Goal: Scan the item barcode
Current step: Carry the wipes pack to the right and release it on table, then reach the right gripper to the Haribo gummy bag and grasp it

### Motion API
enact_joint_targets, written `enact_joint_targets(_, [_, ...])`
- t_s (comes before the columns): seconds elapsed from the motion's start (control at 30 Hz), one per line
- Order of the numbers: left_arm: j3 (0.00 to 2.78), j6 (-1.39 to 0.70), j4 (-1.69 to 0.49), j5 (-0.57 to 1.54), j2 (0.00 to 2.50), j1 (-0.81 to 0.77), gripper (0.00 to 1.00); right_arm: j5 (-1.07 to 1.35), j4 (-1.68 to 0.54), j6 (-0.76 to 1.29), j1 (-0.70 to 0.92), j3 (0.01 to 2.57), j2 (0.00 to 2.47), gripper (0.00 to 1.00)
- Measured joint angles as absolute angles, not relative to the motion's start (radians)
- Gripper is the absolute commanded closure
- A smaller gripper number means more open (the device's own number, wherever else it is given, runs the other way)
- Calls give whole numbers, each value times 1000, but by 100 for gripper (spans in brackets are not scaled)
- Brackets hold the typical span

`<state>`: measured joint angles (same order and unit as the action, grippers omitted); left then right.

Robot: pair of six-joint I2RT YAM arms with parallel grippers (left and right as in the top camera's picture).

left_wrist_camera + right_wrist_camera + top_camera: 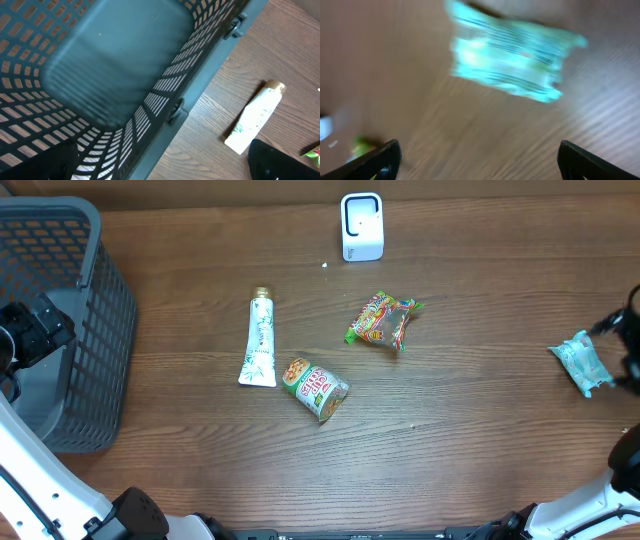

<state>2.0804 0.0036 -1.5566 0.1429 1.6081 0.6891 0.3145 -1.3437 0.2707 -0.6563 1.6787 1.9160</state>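
A teal packet [582,364] lies flat on the wooden table at the far right, and it shows blurred in the right wrist view [512,62]. My right gripper [480,157] is open just short of it, with only bare wood between the fingers [382,160]. In the overhead view that gripper [626,345] sits at the right edge beside the packet. The white scanner [361,226] stands at the back centre. My left gripper [162,162] hangs open and empty over the basket rim [200,95]; from overhead it [35,330] is above the basket.
A dark mesh basket [95,290] fills the left side. A white tube [260,338], also seen from the left wrist [255,117], a round printed cup [316,388] on its side and a colourful snack bag [385,318] lie mid-table.
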Motion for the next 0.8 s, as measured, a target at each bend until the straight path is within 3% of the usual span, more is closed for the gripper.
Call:
enact_joint_targets(0.13, [2080,4,-1557,143,1608,689,0,427,-1352,194,-592,1785,1903,0])
enact_joint_targets(0.37, [2080,4,-1557,143,1608,689,0,524,-1237,147,-312,1778,1898,0])
enact_joint_targets(0.57, [2080,4,-1556,143,1608,689,1,506,-1121,164,-49,1769,1913,2])
enact_joint_targets(0.8, [2080,4,-1557,143,1608,689,0,391,-1084,171,134,1765,1956,6])
